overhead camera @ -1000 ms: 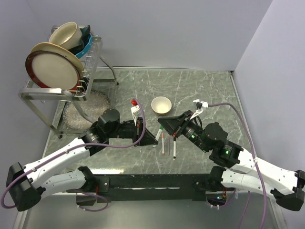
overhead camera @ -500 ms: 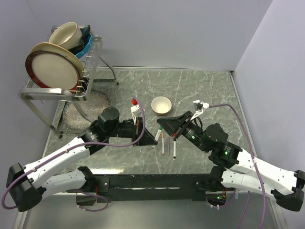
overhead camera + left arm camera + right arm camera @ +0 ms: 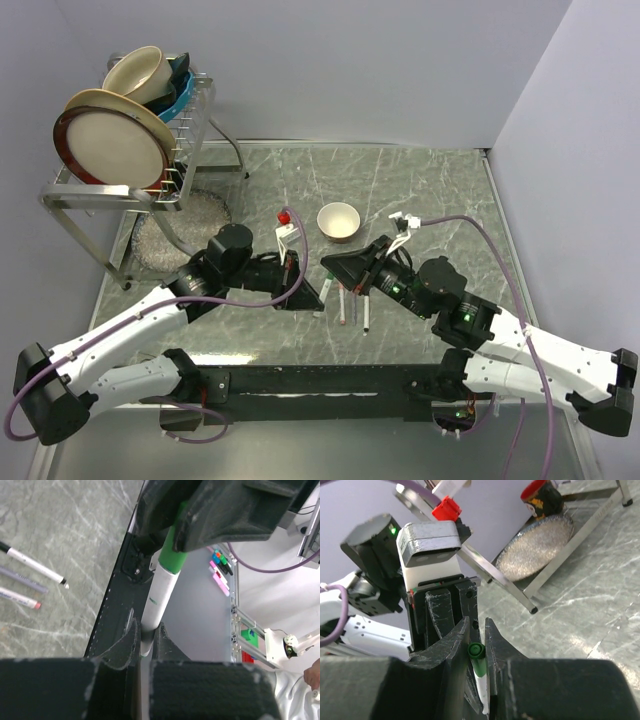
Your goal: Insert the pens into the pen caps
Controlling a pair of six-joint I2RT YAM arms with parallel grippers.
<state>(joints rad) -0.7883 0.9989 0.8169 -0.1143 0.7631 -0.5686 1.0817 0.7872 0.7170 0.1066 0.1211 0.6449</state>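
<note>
- Your left gripper (image 3: pixel 145 647) sits just on the near side of the cream bowl (image 3: pixel 339 221), a little to its left. Its jaws are clenched on the lower end of a white-barrelled pen (image 3: pixel 161 597).
- Your right gripper (image 3: pixel 477 647) faces it tip to tip, also just on the bowl's near side. Its jaws are grasping the green cap (image 3: pixel 175 550).
- In your left wrist view the green cap sits on the far end of the pen's barrel, the two in one line. You cannot tell how deep the pen is seated.
- The pen is held off the surface (image 3: pixel 420 190), bridged between the two grippers.
- Three more pens lie flat on the surface on the bowl's near side, just beside the grippers. They are a red-tipped pen (image 3: pixel 342 305), a purple pen and a black-tipped pen (image 3: pixel 366 314), side by side and not touching.
- The dish rack (image 3: pixel 100 194) stands well to the left of the bowl.
</note>
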